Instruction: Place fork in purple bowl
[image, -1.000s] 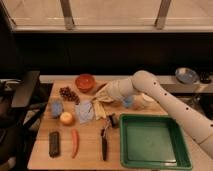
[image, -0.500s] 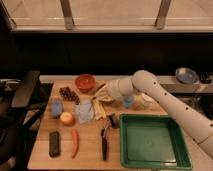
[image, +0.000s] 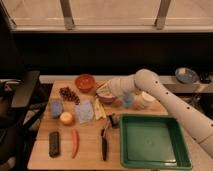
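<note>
Three bowls are in view: one round orange-red bowl (image: 85, 81), one deep purple bowl (image: 107, 100) and one grey-blue bowl (image: 186, 75) on the ledge. There are three cups, two blue cups (image: 128, 102) and a white cup (image: 146, 99), one green plastic tray (image: 152, 142), one orange carrot (image: 75, 142) and one black-handled utensil (image: 104, 146). The single gripper (image: 105, 91) hangs over the purple bowl.

Wooden desk (image: 89, 156), plenty laid out on it. By the far edge there's the orange-red bowl (image: 85, 81), then the purple bowl (image: 106, 99) with the hand (image: 104, 90) right over it, and a small blue cup (image: 128, 101) just beside. A green tray (image: 152, 141) fills the near right corner. Along the front edge sit a black block (image: 54, 143), an orange carrot (image: 75, 142) and a black-handled utensil (image: 104, 146). Toward the left edge are dark grapes (image: 69, 94) and a round yellow fruit (image: 66, 118).
</note>
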